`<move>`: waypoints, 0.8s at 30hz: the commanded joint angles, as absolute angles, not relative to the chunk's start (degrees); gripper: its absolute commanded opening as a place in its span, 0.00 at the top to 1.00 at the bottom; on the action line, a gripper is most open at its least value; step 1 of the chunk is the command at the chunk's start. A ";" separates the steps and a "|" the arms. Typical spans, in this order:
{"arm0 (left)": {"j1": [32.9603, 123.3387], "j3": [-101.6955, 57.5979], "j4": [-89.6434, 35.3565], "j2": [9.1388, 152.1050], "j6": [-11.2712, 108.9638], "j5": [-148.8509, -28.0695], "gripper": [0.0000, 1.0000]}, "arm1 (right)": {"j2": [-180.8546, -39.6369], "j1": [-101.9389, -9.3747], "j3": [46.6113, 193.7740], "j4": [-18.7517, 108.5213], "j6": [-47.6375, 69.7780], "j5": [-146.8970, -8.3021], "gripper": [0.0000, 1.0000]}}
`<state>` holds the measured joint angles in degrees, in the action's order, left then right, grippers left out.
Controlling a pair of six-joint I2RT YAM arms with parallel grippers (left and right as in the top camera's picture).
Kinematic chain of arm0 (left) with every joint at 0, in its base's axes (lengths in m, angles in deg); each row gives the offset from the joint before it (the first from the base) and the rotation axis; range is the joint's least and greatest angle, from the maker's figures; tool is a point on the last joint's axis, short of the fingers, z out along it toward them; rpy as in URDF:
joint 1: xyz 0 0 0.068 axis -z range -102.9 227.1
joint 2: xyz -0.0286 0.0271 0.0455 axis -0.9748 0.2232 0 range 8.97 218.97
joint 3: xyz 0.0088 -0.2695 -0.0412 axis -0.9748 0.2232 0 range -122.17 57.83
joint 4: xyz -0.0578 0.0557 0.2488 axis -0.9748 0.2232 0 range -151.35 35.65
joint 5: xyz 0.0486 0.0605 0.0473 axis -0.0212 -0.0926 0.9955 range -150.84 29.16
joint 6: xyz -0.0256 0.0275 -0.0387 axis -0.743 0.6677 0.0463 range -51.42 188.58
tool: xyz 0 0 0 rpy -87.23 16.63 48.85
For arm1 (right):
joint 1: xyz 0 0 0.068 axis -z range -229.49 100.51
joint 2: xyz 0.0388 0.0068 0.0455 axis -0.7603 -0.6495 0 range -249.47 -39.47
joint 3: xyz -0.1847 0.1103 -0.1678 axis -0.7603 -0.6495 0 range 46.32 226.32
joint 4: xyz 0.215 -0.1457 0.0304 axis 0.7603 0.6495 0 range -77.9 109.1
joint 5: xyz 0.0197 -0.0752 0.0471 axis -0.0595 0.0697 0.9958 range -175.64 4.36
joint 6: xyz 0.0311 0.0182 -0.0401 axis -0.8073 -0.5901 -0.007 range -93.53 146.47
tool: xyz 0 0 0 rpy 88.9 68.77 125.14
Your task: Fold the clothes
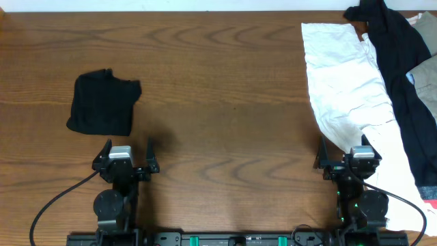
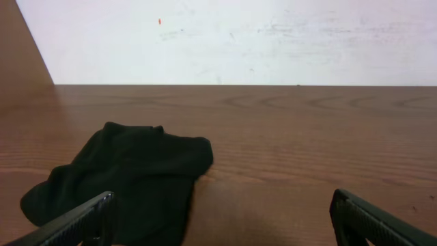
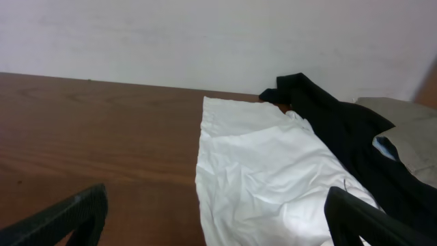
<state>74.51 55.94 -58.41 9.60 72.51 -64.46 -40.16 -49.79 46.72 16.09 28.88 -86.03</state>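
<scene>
- At the table's near edge, left gripper and right gripper both gape wide, holding nothing.
- White shirt lies lengthwise by the right edge, far to near, its near end under the right gripper.
- Black garment sits bundled near the left edge.

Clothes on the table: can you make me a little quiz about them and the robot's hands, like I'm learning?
1. True or false: the small black garment lies in front of the left hand and is not held.
2. Which piece lies nearest the right hand?
A. the white shirt
B. a red towel
C. a blue sock
3. Fill the gap: both hands are ____.

Key: 1 true; 2 A; 3 open.
</scene>
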 commanded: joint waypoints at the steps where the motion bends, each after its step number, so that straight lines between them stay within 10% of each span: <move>1: 74.31 57.55 -57.58 9.20 73.25 -64.02 0.02 | -39.86 -49.13 46.63 16.37 29.80 -85.61 0.01; 24: 74.34 56.81 -59.50 9.20 67.68 -64.44 0.02 | -39.99 -49.13 51.64 22.16 23.33 -85.57 0.01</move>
<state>74.53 56.31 -59.48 9.60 71.74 -64.48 -40.18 -49.79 47.75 18.54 24.86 -83.47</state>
